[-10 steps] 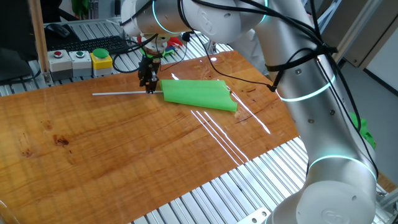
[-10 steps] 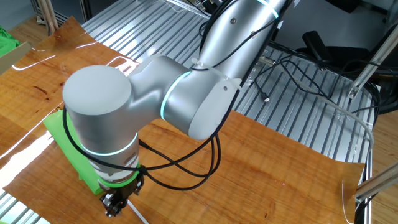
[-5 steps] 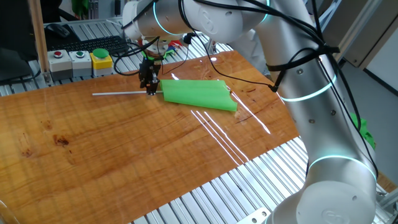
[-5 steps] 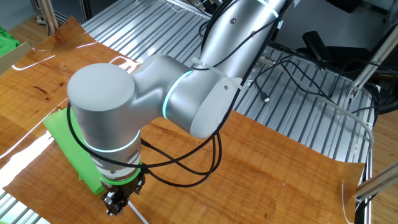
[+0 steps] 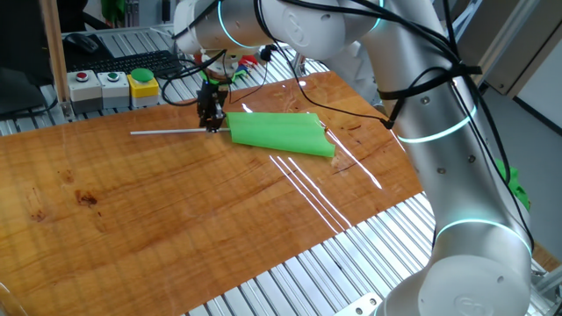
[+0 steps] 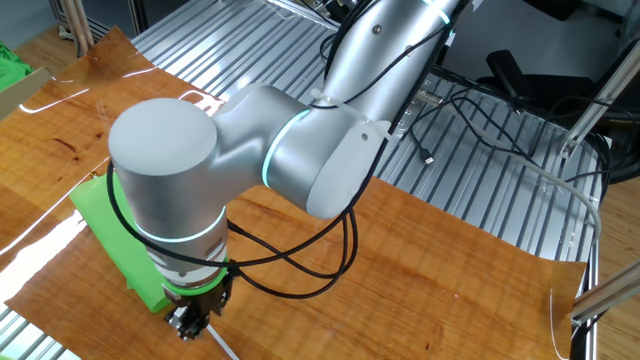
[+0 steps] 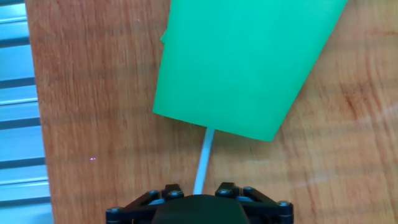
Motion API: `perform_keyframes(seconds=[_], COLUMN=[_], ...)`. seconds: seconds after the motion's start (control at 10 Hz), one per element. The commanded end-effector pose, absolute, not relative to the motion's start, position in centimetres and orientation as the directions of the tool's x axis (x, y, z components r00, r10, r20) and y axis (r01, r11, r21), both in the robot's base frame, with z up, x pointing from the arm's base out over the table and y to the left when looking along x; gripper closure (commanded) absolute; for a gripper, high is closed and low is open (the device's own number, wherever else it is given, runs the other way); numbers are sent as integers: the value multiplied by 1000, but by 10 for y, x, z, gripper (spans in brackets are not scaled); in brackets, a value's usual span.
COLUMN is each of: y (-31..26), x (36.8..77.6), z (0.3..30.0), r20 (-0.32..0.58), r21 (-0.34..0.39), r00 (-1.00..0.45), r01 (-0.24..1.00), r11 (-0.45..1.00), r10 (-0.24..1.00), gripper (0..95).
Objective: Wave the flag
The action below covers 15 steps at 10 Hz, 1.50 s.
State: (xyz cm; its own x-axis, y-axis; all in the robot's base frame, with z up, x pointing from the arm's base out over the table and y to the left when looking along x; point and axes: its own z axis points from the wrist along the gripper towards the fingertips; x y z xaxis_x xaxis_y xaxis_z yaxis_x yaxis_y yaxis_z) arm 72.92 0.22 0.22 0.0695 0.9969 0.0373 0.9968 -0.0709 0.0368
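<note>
The flag lies flat on the wooden table (image 5: pixel 176 211), its bright green cloth (image 5: pixel 281 132) to the right and its thin pale stick (image 5: pixel 167 132) pointing left. My gripper (image 5: pixel 212 127) points straight down onto the stick, just left of the cloth. In the hand view the stick (image 7: pixel 204 155) runs from the cloth (image 7: pixel 242 62) down between the two jaws of the gripper (image 7: pixel 199 190). The jaws stand open, with a gap on each side of the stick. In the other fixed view the arm hides part of the cloth (image 6: pixel 115 245).
A box of red, green and yellow buttons (image 5: pixel 114 86) and a keyboard (image 5: pixel 140 61) sit behind the table's far edge. Ribbed metal surrounds the board (image 5: pixel 290 281). A green cloth lump (image 6: pixel 10 65) lies at a far corner. Cables (image 6: pixel 480 100) trail on the metal.
The arm has shifted only slightly over the stick. The flag lies where it was.
</note>
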Motion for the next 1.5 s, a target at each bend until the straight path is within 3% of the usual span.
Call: perform_keyframes(seconds=[0.1, 0.8, 1.3, 1.5], y=[2, 3, 8, 11], x=[730, 727, 719, 710], z=[1, 2, 41, 70], r20=[38, 21, -1, -23], r21=[42, 50, 25, 17], r00=[76, 57, -112, -169], r01=[996, 997, 993, 985], r11=[-77, -58, 112, 169], r10=[996, 998, 994, 985], gripper=[950, 950, 950, 950])
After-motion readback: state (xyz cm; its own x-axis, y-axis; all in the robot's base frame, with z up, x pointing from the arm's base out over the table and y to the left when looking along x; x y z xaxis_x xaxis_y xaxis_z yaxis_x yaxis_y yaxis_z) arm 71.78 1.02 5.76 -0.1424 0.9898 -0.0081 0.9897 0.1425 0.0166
